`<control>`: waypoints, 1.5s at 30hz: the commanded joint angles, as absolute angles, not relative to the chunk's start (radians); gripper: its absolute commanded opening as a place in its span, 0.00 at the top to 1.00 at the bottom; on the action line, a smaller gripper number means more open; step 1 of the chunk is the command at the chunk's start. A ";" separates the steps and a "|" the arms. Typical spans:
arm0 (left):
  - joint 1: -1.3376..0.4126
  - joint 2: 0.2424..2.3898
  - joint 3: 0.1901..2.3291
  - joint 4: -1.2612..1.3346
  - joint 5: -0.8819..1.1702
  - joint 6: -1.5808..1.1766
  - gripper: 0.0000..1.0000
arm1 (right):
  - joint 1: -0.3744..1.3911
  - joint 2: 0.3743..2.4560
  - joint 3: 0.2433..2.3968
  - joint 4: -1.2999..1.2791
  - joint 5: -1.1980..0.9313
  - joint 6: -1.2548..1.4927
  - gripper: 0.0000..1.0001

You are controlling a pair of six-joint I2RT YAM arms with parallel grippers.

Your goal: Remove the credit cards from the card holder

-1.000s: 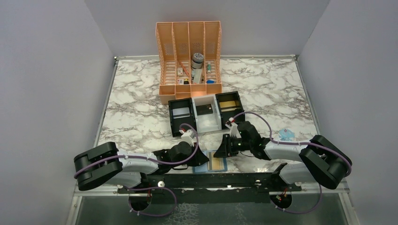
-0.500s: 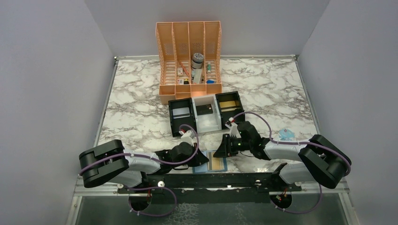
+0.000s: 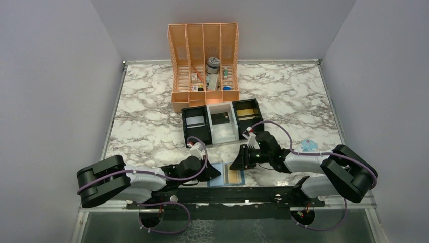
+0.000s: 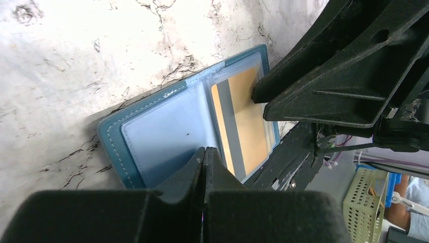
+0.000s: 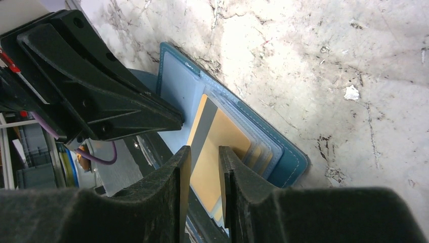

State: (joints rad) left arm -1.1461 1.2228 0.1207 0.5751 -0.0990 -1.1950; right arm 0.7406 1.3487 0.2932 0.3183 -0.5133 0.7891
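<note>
My left gripper (image 4: 204, 152), black fingers pressed together on nothing, points at the empty clear pocket of the open mid-blue bifold card holder (image 4: 152, 132) on the white marble table's (image 5: 313, 76) near edge, while my right gripper (image 5: 202, 151), jaws narrowly parted, sits over the thin gold-tan credit card (image 5: 226, 135) in the other pocket.

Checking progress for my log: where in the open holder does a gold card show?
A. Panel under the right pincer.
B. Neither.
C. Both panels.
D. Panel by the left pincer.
A: the gold card lies in the holder panel below the right pincer, while the panel by the shut left pincer looks empty.
</note>
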 commanded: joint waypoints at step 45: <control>-1.113 1.897 -0.075 1.660 -0.018 -1.426 1.00 | 0.742 1.396 0.252 0.159 -0.373 0.749 0.71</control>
State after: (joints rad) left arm -1.1210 1.9289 0.0296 1.5528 -0.0135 -1.4960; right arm 0.7395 1.3514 0.2890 0.3256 -0.5018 0.7895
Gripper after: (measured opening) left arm 0.043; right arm 0.288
